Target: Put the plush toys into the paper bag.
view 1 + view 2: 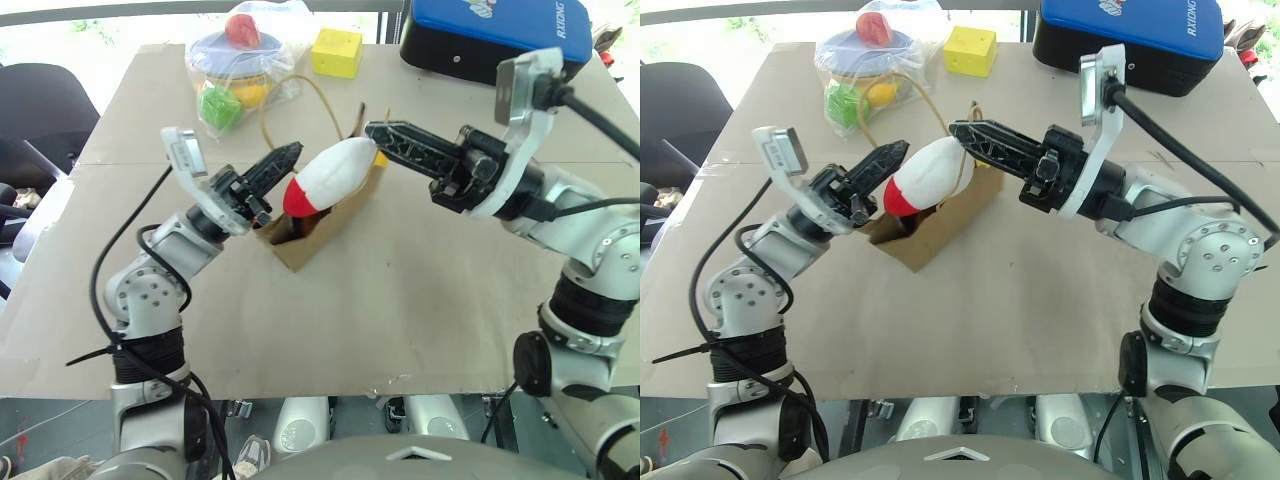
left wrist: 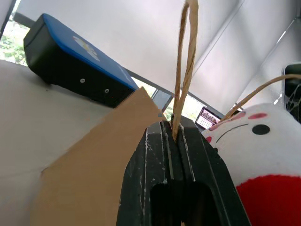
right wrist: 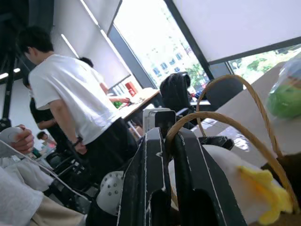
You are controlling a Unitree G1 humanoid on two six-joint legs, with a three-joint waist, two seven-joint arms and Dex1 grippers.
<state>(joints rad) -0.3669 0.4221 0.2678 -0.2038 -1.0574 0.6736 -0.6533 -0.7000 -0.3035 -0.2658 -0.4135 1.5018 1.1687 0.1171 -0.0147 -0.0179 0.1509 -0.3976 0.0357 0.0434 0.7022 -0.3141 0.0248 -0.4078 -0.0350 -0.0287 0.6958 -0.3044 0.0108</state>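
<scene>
Both pincers sit over the paper bag (image 1: 318, 222), which rests mid-table (image 1: 420, 300). Left pincer (image 2: 173, 136) pressed together on a tan loop handle (image 2: 184, 61) at the bag's left side; right pincer (image 3: 170, 141) pinching the other handle (image 3: 225, 123) from the bag's right. White plush toy (image 1: 327, 178) lies tilted across the bag mouth, red tip down and just inside, yellow end up. Brown toy can't be seen. Best draw the handles apart evenly so the mouth widens and the toy slides in; a lopsided pull could tip the bag.

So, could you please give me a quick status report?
Left gripper and right gripper each shut on a bag handle. White toy sticking out of bag. Nothing blocking.
</scene>
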